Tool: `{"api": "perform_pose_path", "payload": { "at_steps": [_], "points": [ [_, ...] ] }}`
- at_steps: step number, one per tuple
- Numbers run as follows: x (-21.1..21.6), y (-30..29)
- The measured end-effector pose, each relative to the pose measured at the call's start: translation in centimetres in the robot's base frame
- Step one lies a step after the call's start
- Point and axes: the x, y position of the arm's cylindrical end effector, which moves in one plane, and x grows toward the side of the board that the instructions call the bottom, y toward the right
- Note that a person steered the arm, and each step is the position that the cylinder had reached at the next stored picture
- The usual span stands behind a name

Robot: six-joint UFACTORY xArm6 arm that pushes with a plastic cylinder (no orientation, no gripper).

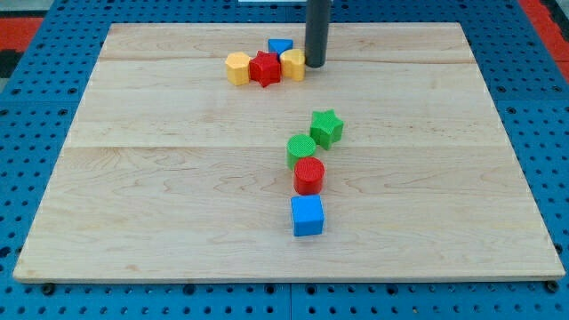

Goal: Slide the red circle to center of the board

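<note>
Wooden board [178,178] on blue pegboard. From my tip [315,64], a bare rod grasping nothing, the red circle [308,175] lies well toward the view's bottom, between a green block [301,148] and a blue cube [308,216].

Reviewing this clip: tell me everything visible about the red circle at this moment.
The red circle is a short, upright cylinder with a ribbed, plastic-looking surface, standing flat on the wooden board, slightly below and right of its middle. The green circle touches it or nearly so from the view's top; the blue cube sits just below it, with contact unclear. My tip is far away near the view's top, beside a yellow block, not touching the red circle.
</note>
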Motion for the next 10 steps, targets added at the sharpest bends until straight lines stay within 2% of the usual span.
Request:
{"api": "perform_pose_path", "payload": {
  "at_steps": [2,3,5,6,7,8,10],
  "points": [
    [2.1,-6.0],
    [2.4,-6.7],
    [4.9,10.1],
    [9.6,15.0],
    [16.0,15.8],
    [21.6,12.9],
    [22.4,-0.5]
  ]
}}
